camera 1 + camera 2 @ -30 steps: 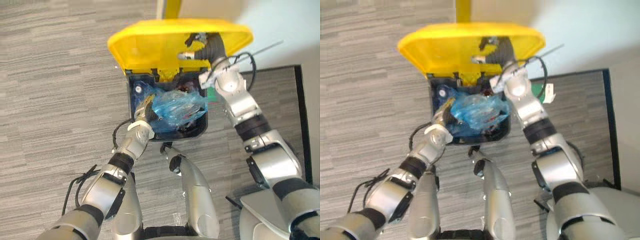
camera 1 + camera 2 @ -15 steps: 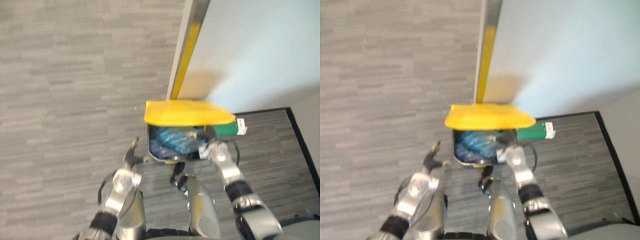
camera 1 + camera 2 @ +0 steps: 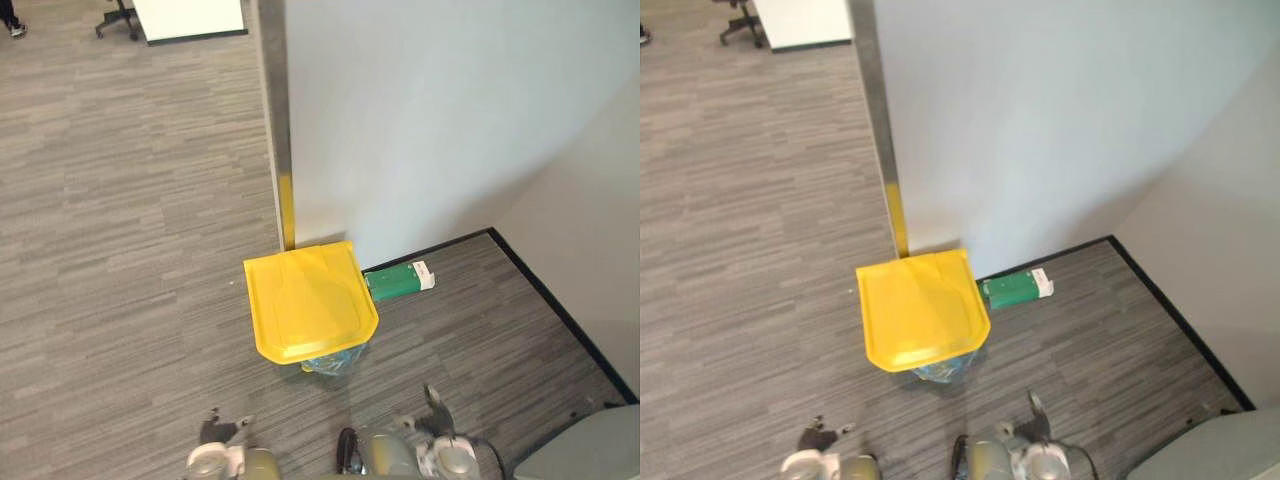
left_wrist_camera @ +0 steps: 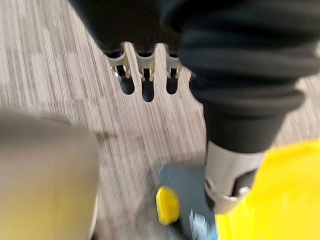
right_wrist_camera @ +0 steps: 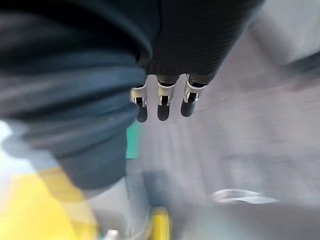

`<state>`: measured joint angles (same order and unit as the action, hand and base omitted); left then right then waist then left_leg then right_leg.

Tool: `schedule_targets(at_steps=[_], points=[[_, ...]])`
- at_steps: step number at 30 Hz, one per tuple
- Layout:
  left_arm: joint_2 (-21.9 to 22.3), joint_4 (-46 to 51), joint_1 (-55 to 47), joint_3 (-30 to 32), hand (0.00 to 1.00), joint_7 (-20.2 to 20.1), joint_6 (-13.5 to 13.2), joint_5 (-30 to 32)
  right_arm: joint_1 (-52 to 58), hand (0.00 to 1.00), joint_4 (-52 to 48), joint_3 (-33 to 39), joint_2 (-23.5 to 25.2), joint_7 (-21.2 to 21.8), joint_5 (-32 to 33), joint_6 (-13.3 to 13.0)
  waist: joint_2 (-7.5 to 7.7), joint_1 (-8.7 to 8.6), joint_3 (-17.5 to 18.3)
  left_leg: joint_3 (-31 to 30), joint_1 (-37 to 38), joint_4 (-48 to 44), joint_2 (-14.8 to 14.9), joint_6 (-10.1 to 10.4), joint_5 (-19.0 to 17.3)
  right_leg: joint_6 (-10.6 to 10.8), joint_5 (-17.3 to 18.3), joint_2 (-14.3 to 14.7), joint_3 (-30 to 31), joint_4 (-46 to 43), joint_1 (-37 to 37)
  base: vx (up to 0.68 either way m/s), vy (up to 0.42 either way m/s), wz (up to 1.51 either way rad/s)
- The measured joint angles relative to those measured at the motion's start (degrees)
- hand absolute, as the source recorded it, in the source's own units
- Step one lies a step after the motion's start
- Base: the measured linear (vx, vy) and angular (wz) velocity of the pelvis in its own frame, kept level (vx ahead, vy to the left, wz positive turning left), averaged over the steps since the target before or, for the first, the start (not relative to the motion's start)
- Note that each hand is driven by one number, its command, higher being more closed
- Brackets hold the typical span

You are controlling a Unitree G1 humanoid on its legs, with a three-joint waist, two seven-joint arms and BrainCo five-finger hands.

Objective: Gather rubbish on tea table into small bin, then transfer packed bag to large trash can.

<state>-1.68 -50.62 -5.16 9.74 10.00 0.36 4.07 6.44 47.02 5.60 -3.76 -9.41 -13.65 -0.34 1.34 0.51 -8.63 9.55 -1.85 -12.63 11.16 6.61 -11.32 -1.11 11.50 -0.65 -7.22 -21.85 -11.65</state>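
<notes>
Bag of rubbish (image 3: 334, 362) sat inside the yellow-lidded large trash can (image 3: 308, 300), blue plastic peeking out beneath the shut lid.
Left hand (image 4: 146, 80) and right hand (image 5: 163, 102) hung short of it, fingers straight and empty, touching nothing; a green box (image 3: 395, 281) lay beyond the can from the fingers, by the wall (image 3: 450, 120).

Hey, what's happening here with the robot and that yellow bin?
The trash can's yellow lid is shut, with a bit of blue bag showing under its front edge. The robot stands back from it; its left hand and right hand hang free, fingers straight, holding nothing. A green box lies on the floor by the wall.
</notes>
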Motion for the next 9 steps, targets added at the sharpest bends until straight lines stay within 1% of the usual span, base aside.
schedule_targets(at_steps=[2,5,9], points=[[0.2,-1.3,0.7,-1.0,0.0,0.0,-0.1,-0.2,-0.7,0.0,2.4,0.9,-0.8,-0.4,0.3,0.3,-0.76,-0.04,0.0,-0.1,2.0,3.6,-0.3,0.3,2.4,0.3,-2.0,0.4,-0.1,3.7,2.0,-0.02,0.027,0.1],[0.1,-2.5,0.7,-1.5,0.0,0.1,-0.1,-0.2,-1.2,0.0,3.9,1.1,-1.1,-0.5,1.0,0.3,-1.39,-0.04,0.3,-0.6,3.1,4.9,-0.8,0.6,3.3,0.3,-3.2,0.1,-0.4,5.7,4.0,-0.01,0.057,0.11],[0.1,-4.1,0.7,-1.9,0.0,0.1,-0.1,-0.2,-2.0,0.0,6.3,2.5,-1.3,-0.5,1.4,0.4,-2.07,-0.02,0.7,-0.6,4.8,6.7,-1.9,0.4,4.0,1.3,-4.9,-0.6,-0.3,8.9,6.7,0.01,0.072,0.06]])
